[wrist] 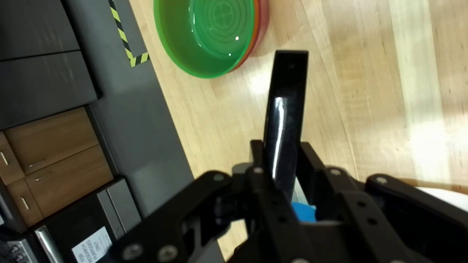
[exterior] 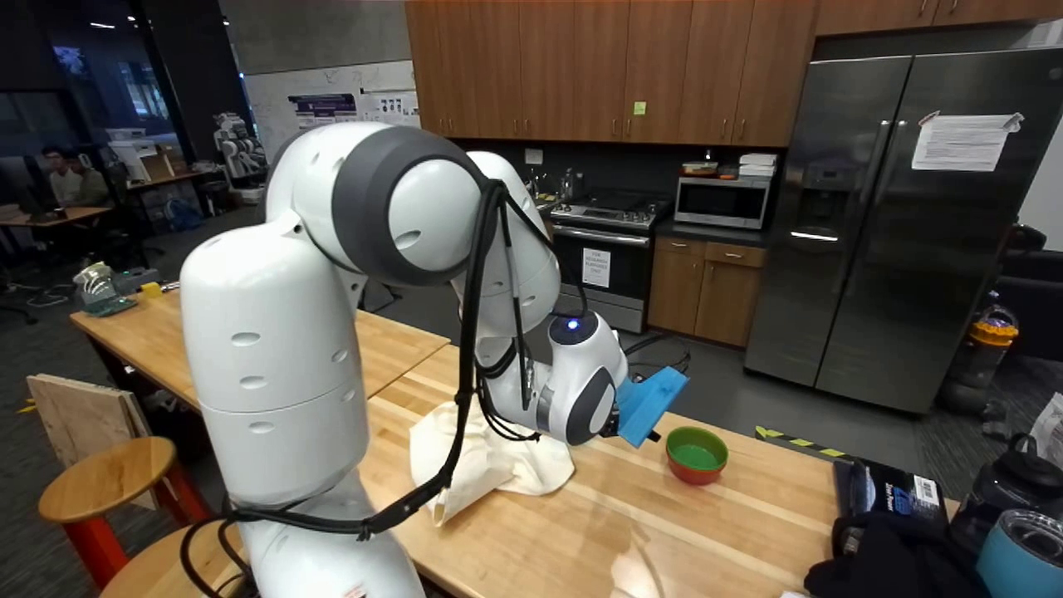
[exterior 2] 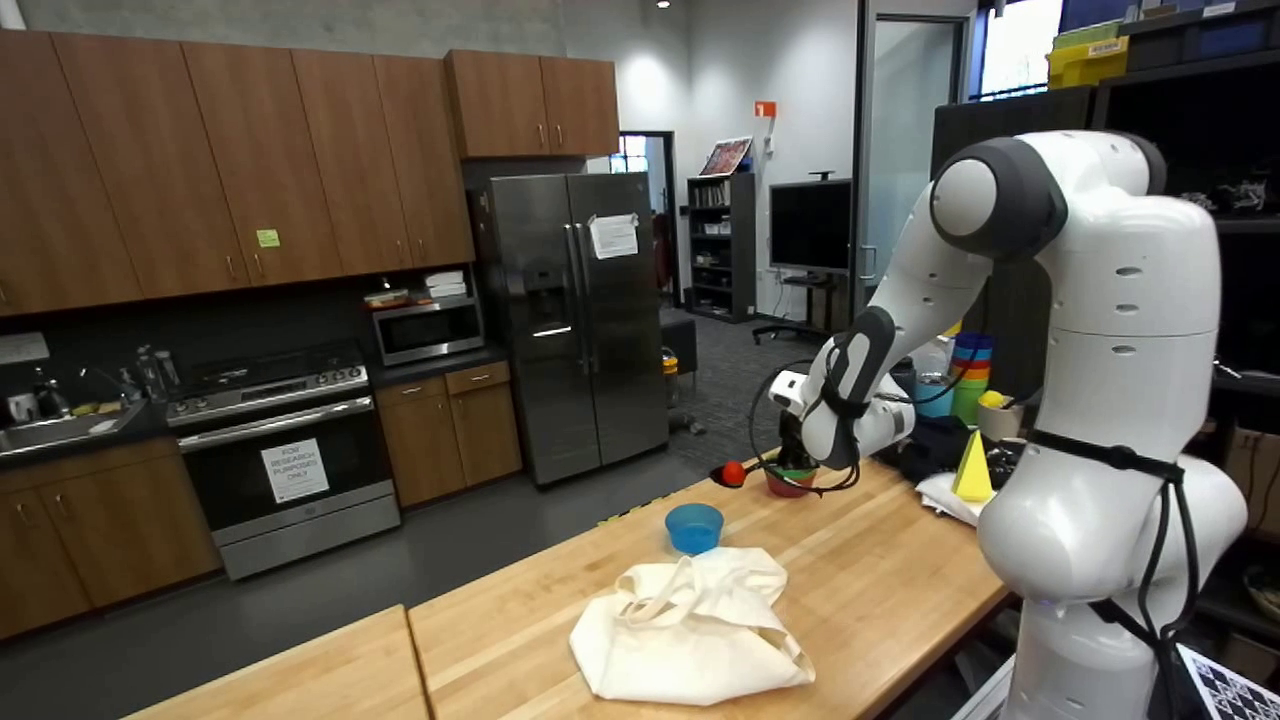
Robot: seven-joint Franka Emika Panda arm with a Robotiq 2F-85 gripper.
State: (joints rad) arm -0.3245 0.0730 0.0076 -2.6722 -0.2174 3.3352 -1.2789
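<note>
My gripper (wrist: 281, 144) is shut on the black handle of a spoon or ladle (wrist: 287, 109); the handle's free end points toward a green bowl (wrist: 208, 40) nested in a red one. In an exterior view, the black scoop (exterior 2: 718, 478) holds a red ball (exterior 2: 733, 473), while the wrist view hides that end. The nested bowls (exterior: 696, 453) stand on the table just beyond the gripper. Between the bowls and the bag is a blue bowl (exterior 2: 693, 527), partly visible between the fingers as a blue patch (wrist: 303, 212). An angular blue piece (exterior: 652, 407) shows at the hand; its nature is unclear.
A cream cloth bag (exterior 2: 690, 630) lies crumpled on the wooden table. Dark bags (exterior: 897, 556) and a teal cup (exterior: 1021, 552) crowd one end, with a yellow wedge (exterior 2: 972, 470) and stacked coloured cups (exterior 2: 970, 375) near the arm. The table's far edge runs close by the bowls.
</note>
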